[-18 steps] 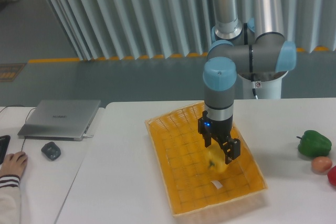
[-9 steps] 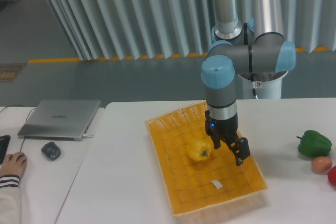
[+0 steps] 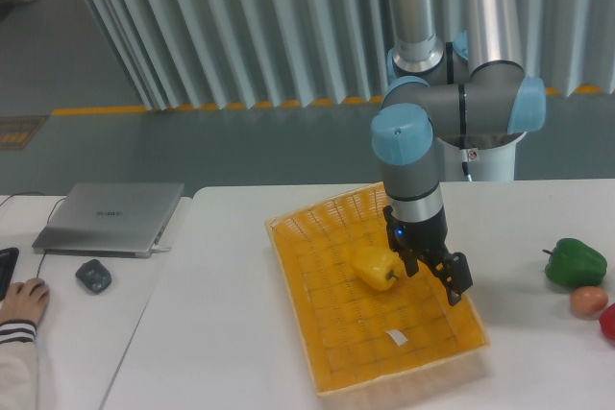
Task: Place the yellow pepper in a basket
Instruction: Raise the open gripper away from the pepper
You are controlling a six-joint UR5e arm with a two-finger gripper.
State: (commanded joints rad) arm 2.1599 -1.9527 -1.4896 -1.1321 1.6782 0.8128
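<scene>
Hanging over the right half of the shallow yellow-orange wicker basket (image 3: 317,352), my two-finger gripper (image 3: 434,274) has its fingers spread apart and grips nothing. The glossy yellow bell pepper (image 3: 377,266) lies on the basket's woven floor, near the middle and toward the far side, just left of my fingers; whether one fingertip touches it, I cannot tell. Its short green stem points toward the near edge of the basket. A small white tag (image 3: 396,338) lies on the weave nearer the front rim. The basket sits askew on the white table (image 3: 221,333), about mid-table. At the table's right edge are a green bell pepper (image 3: 575,262) and, just in front of it, a small orange-brown round fruit (image 3: 588,301). On the left stand a closed grey laptop (image 3: 110,216) and a dark computer mouse (image 3: 93,276).
</scene>
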